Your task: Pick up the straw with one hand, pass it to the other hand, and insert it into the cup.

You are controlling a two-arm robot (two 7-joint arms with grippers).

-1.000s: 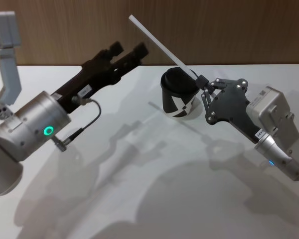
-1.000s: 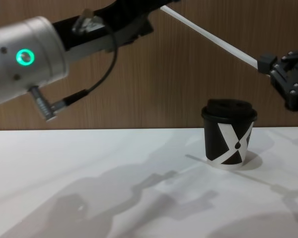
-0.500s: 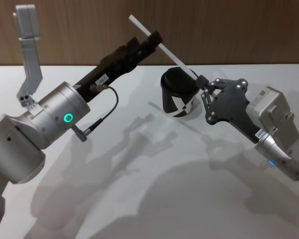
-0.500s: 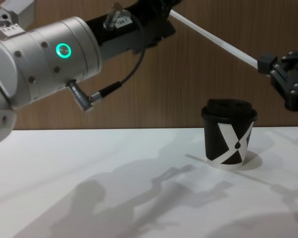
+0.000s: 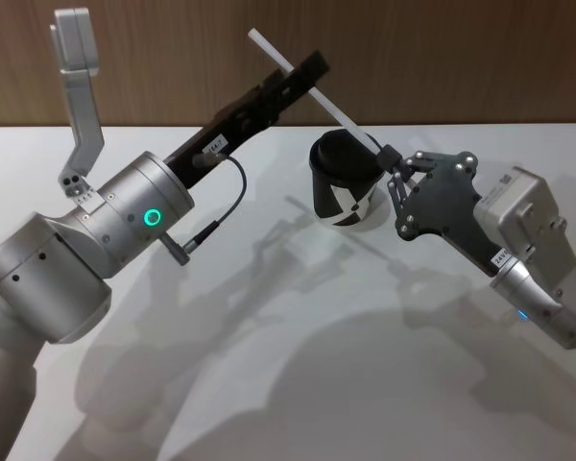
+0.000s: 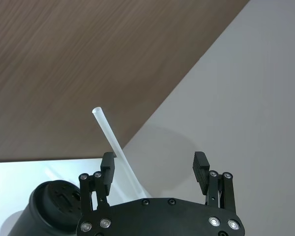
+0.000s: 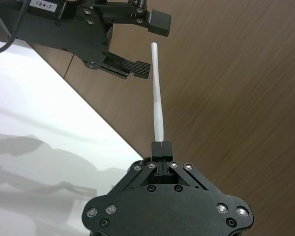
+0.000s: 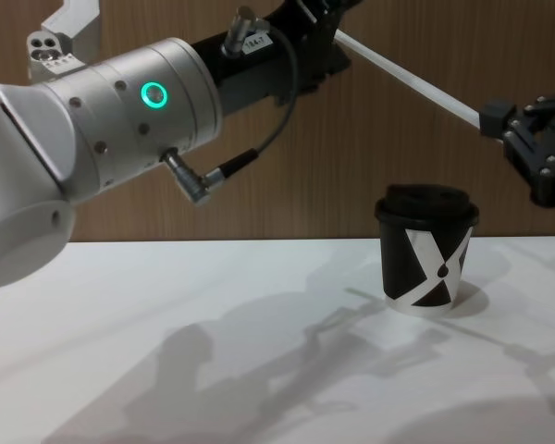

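**Asker:** Why is the long, thin, white straw [image 5: 344, 117] held up in the air at such a slant?

**Answerer:** The right gripper [image 5: 387, 154], a black claw, has its fingers pressed together on the lower end of the straw. So the free length points up and toward the robot's left side. It seems to be offered this way so that the other arm can take it. In my judgement this is the passing step of the task.

**Asker:** And where is the left gripper [image 5: 305, 77]?

**Answerer:** It is high up, at the upper part of the straw. Its two black fingers are spread, and the straw passes between them. In the left wrist view the straw lies just beside one finger and well apart from the other, so it is not centred. I cannot tell if it touches that finger.

**Asker:** Where is the small black lidded paper cup [image 5: 341, 187] with the white X pattern?

**Answerer:** It stands upright on the white table [image 5: 269, 384], below the lower end of the straw and near the right gripper. The straw does not touch it.

**Asker:** What does the next move ask for?

**Answerer:** Probably the left fingers must close on the straw before the right ones let go. Since the straw is off-centre, closing may push it a little sideways. Then the lower end has to come down to the top of the cup.
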